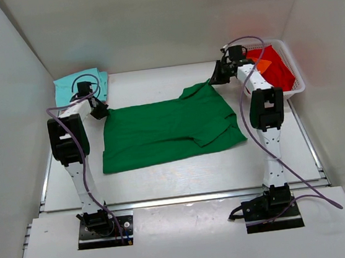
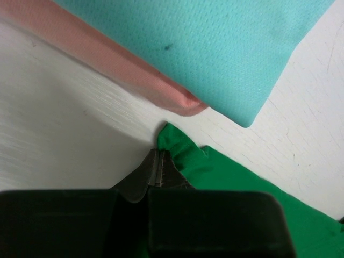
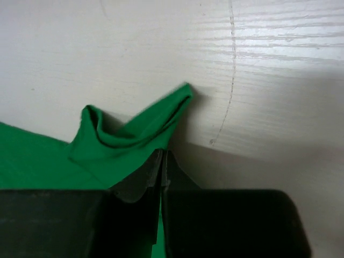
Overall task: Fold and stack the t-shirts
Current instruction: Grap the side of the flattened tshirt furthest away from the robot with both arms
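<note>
A dark green t-shirt [image 1: 166,131] lies spread across the middle of the table. My left gripper [image 1: 100,110] is shut on its far left corner [image 2: 180,153]. My right gripper [image 1: 217,76] is shut on its far right corner [image 3: 129,142], which bunches up at the fingertips. A folded teal t-shirt [image 1: 80,84] lies on a pale pink one at the far left; both show in the left wrist view, teal [image 2: 215,48] over pink [image 2: 107,64]. Red [image 1: 278,70] and orange [image 1: 263,64] shirts sit in the basket.
A white lattice basket [image 1: 297,87] stands at the far right against the wall. White walls close in the table on the left, back and right. The arms' bases are at the near edge.
</note>
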{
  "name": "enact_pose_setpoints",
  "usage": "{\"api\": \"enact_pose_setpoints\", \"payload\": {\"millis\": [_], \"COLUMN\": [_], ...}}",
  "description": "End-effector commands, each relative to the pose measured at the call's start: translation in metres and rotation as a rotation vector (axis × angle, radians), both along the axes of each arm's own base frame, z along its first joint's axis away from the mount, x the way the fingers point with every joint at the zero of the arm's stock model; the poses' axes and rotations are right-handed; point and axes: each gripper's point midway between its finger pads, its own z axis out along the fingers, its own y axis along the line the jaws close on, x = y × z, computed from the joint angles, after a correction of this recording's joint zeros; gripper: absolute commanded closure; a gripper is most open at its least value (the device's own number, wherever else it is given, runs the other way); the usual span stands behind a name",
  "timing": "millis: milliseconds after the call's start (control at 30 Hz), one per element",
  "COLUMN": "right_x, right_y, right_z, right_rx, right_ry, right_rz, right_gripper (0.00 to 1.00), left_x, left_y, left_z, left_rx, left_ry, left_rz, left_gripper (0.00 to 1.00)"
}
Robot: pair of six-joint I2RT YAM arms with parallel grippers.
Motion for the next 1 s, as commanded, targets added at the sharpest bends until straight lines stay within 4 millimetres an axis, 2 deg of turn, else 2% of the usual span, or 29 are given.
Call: {"api": "enact_pose_setpoints", "payload": {"millis": [0, 33, 67, 100, 167, 200, 267, 333, 367, 400, 533, 567, 600, 633, 667, 700, 800, 967], "right_x": [0.000, -0.003, -0.005, -0.009, -0.015, -0.017, -0.022, -0.031, -0.034, -0.036, -0.050, -0.053, -0.050, -0.054, -0.055, -0.056, -0.066, -0.094], "right_y": [-0.007, -0.009, -0.006, -0.006, -0.006, -0.006, -0.004, -0.004, -0.002, 0.001, 0.006, 0.008, 0.006, 0.012, 0.006, 0.009, 0.007, -0.005], "right_z": [0.086, 0.083, 0.091, 0.091, 0.088, 0.098, 0.100, 0.097, 0.093, 0.101, 0.088, 0.083, 0.088, 0.083, 0.084, 0.081, 0.089, 0.094], "right_rx": [0.054, 0.051, 0.052, 0.049, 0.058, 0.060, 0.066, 0.065, 0.071, 0.075, 0.082, 0.086, 0.082, 0.083, 0.074, 0.074, 0.066, 0.082], "right_ry": [-0.160, -0.151, -0.169, -0.165, -0.149, -0.168, -0.163, -0.146, -0.137, -0.152, -0.118, -0.098, -0.118, -0.105, -0.105, -0.101, -0.108, -0.122], "right_rz": [0.033, 0.035, 0.050, 0.057, 0.068, 0.072, 0.076, 0.080, 0.087, 0.097, 0.109, 0.113, 0.109, 0.123, 0.112, 0.118, 0.122, 0.124], "right_gripper": [1.00, 1.00, 1.00, 1.00, 1.00, 1.00, 1.00, 1.00, 1.00, 1.00, 1.00, 1.00, 1.00, 1.00, 1.00, 1.00, 1.00, 1.00], "left_x": [0.008, 0.006, 0.005, 0.001, -0.001, -0.005, -0.008, -0.015, -0.014, -0.018, -0.021, -0.024, -0.023, -0.024, -0.024, -0.026, -0.032, -0.043], "left_y": [0.004, 0.004, 0.009, 0.003, 0.006, 0.004, 0.006, 0.007, 0.012, 0.006, 0.006, 0.004, 0.005, 0.003, 0.001, 0.001, 0.004, 0.004], "left_z": [0.046, 0.048, 0.052, 0.049, 0.058, 0.056, 0.062, 0.061, 0.067, 0.063, 0.063, 0.056, 0.058, 0.058, 0.061, 0.064, 0.066, 0.064], "left_rx": [0.001, 0.000, 0.004, -0.006, -0.003, -0.012, -0.006, -0.008, -0.007, -0.010, -0.009, -0.020, -0.017, -0.022, -0.026, -0.027, -0.033, -0.053], "left_ry": [-0.098, -0.101, -0.111, -0.110, -0.131, -0.127, -0.137, -0.135, -0.153, -0.143, -0.149, -0.128, -0.136, -0.136, -0.139, -0.144, -0.145, -0.142], "left_rz": [-0.019, -0.022, -0.014, -0.033, -0.026, -0.031, -0.023, -0.021, -0.011, -0.027, -0.026, -0.026, -0.029, -0.031, -0.028, -0.027, -0.022, -0.039], "left_gripper": [1.00, 1.00, 1.00, 1.00, 1.00, 1.00, 1.00, 1.00, 1.00, 1.00, 1.00, 1.00, 1.00, 1.00, 1.00, 1.00, 1.00, 1.00]}}
